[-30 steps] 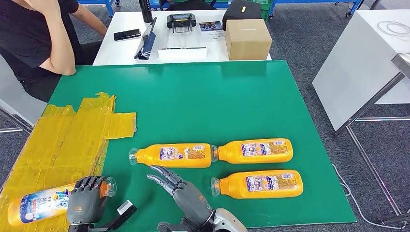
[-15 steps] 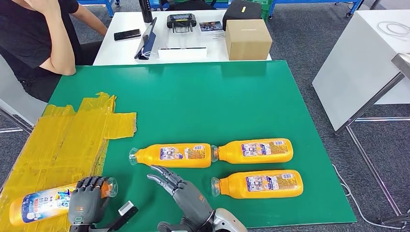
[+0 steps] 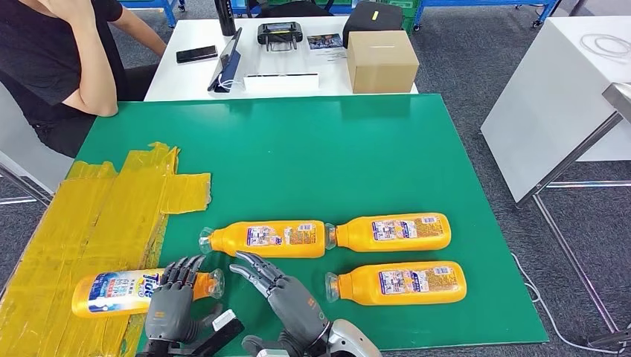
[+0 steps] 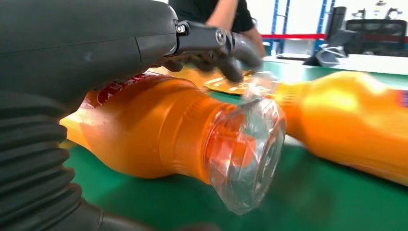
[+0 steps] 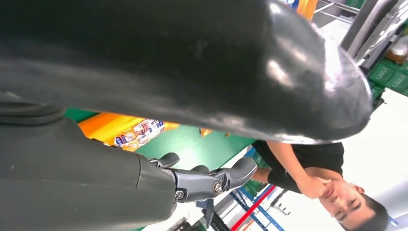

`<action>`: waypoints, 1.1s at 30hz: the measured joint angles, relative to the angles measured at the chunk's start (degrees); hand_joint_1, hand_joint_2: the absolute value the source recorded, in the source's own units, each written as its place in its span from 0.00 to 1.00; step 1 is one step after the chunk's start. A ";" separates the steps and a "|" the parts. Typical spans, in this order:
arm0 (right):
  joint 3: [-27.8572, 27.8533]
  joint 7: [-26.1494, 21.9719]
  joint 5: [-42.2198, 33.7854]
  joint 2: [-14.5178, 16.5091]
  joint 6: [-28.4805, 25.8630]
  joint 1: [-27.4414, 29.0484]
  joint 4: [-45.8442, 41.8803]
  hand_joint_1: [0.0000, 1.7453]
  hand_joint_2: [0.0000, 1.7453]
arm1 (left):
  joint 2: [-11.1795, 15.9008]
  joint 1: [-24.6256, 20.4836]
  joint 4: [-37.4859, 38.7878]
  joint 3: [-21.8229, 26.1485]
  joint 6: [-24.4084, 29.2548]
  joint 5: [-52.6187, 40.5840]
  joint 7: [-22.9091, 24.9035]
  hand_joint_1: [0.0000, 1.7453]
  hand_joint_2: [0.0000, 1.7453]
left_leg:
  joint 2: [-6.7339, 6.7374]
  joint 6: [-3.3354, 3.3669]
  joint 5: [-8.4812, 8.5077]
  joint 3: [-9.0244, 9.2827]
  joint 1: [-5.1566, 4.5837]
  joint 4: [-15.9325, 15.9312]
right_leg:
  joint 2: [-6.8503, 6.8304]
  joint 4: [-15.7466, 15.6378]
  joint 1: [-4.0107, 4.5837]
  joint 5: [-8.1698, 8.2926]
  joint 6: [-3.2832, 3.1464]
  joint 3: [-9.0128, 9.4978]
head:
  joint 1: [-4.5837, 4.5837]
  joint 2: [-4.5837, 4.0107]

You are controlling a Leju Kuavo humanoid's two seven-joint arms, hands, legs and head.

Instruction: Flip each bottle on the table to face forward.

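Left hand [image 3: 173, 303]: over the neck end of the front-label bottle [image 3: 141, 289], fingers across the top; whether it has any hold on the bottle, and how firm, I cannot tell.
Front-label bottle: on its side at the near left, body on the yellow tape patch [image 3: 97, 223], clear cap [image 3: 216, 283] out over the green mat [image 3: 312, 163]. The blue-and-white brand panel faces up, so this one looks done.
Why the neck: my read is that a hand laid over the narrow neck can roll the bottle without hiding the label.
Right hand [image 3: 286, 297]: empty, fingers spread and reaching forward, hovering just beside the cap and near the nearest back-label bottle [image 3: 264, 239]. It looks staged for the next pick.
Back-label bottles: three lie well right of the tape, small-print panels up — that one, the far right bottle [image 3: 391, 232] almost cap to base behind it, and the near right bottle [image 3: 398, 283].
Progress: one of four turned, by my judgement.
Person [image 3: 59, 59]: seated at the far left corner, arm resting by the table edge, clear of the bottles.
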 joint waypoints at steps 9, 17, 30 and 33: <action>-0.15 0.02 0.26 0.05 0.02 0.08 0.00 0.00 0.00 | 1.27 0.69 -1.16 -3.19 -0.32 3.07 -0.83 0.00 0.00 | 0.00 0.01 0.01 0.02 0.00 0.00 | 0.00 0.00 -0.01 0.00 0.00 0.02 | 0.01 0.00; -0.17 0.08 0.39 0.06 0.02 0.08 0.00 0.00 0.00 | 1.43 0.71 -1.32 -3.10 -0.92 6.49 -2.74 0.00 0.00 | 0.00 0.01 0.01 0.03 0.00 0.00 | 0.00 0.00 0.00 0.00 0.00 0.02 | 0.01 0.00; -0.81 0.07 1.52 -0.38 -7.19 1.51 -1.43 0.00 0.00 | -7.61 3.62 -15.26 8.39 -24.82 67.29 -17.83 0.00 0.00 | 0.11 0.01 0.01 -0.05 0.00 0.02 | 0.07 0.00 -0.01 0.02 0.01 -0.15 | 0.01 0.00; -1.12 0.46 1.57 -1.14 -10.58 2.72 -3.70 0.00 0.25 | -9.47 6.22 -21.60 8.72 -25.82 81.33 -20.04 0.00 0.00 | 0.11 0.01 0.00 -0.13 0.00 0.03 | 0.06 0.00 0.00 0.01 0.01 -0.24 | 0.02 0.00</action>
